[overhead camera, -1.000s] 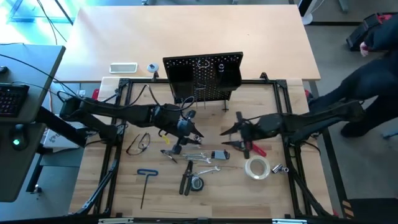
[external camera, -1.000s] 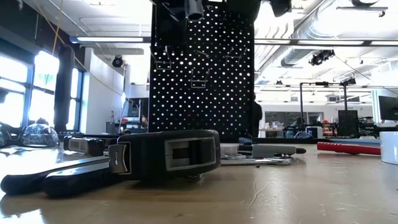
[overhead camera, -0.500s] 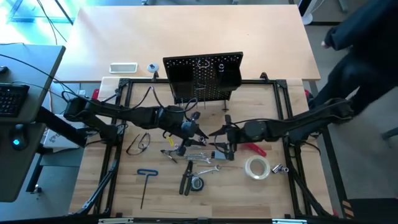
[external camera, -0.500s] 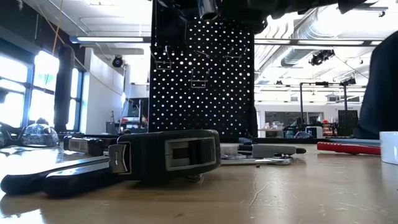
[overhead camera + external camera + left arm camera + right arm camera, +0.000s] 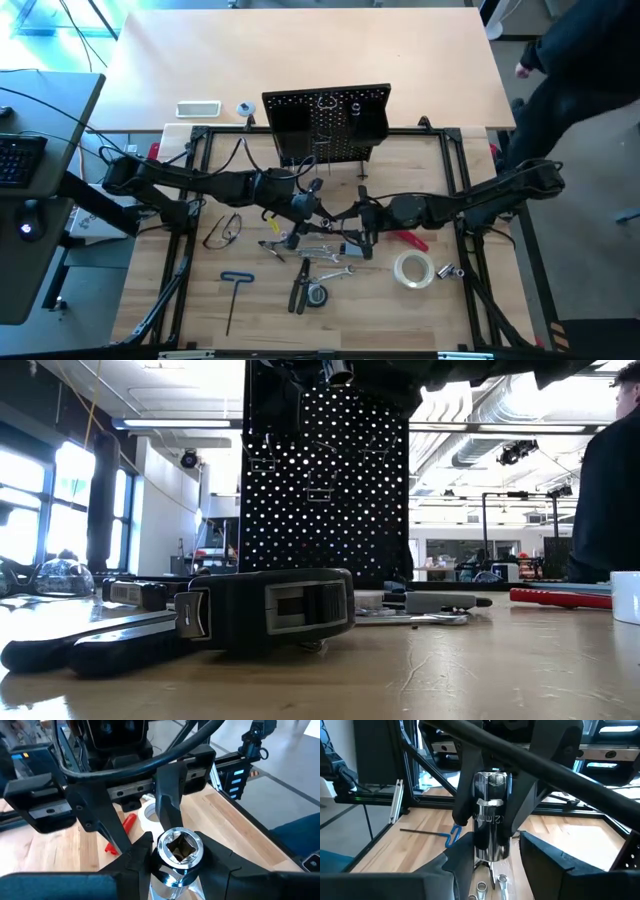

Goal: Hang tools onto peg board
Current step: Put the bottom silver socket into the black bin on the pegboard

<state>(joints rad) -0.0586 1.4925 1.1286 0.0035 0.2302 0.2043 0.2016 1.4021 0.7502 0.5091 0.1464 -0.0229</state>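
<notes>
Wooden table [image 5: 150,300] at frame centre holds most tools unhung; left gripper [image 5: 312,208] clamps a chrome socket [image 5: 179,849], right gripper [image 5: 362,232] half-open beside it, below peg board [image 5: 325,120].

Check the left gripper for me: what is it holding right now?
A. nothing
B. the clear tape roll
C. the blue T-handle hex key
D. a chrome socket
D. The left gripper is closed on a chrome socket, whose square drive hole faces the wrist camera.
</notes>
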